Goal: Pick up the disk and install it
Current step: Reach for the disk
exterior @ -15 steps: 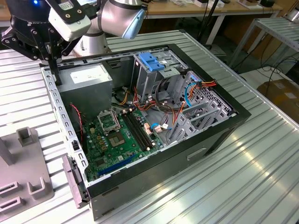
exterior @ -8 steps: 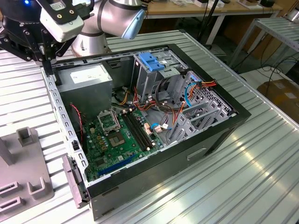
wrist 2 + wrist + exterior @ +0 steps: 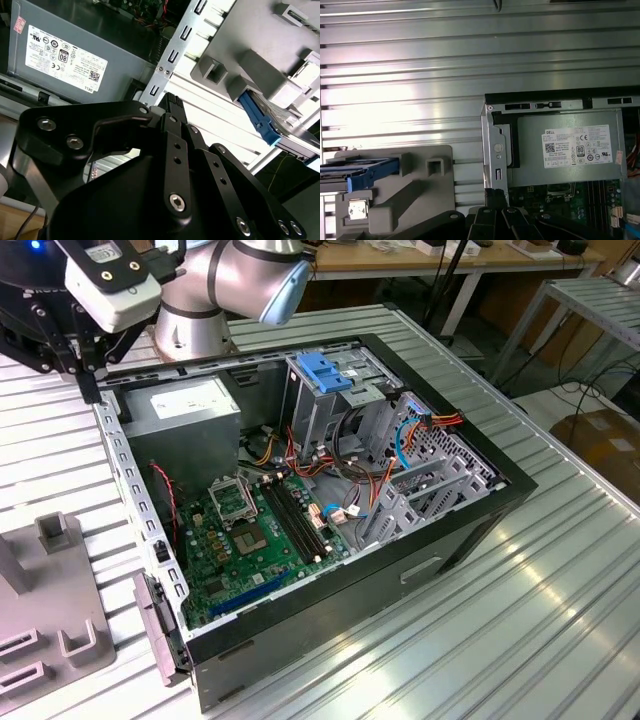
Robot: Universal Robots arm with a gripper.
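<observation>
The disk (image 3: 362, 170), a flat drive in a blue plastic bracket, lies in a slot of the grey fixture (image 3: 415, 200) on the table beside the computer case; in the second wrist view the disk (image 3: 260, 120) shows its blue edge. My gripper (image 3: 89, 390) hangs above the case's corner next to the power supply, well apart from the disk. In both wrist views its black fingertips (image 3: 172, 102) (image 3: 495, 197) meet, shut, with nothing between them.
The open computer case (image 3: 470, 540) lies on the ribbed metal table (image 3: 560, 620). Inside are the grey power supply (image 3: 185, 405), the green motherboard (image 3: 250, 530), a metal drive cage with a blue latch (image 3: 325, 370), and loose cables (image 3: 400, 440).
</observation>
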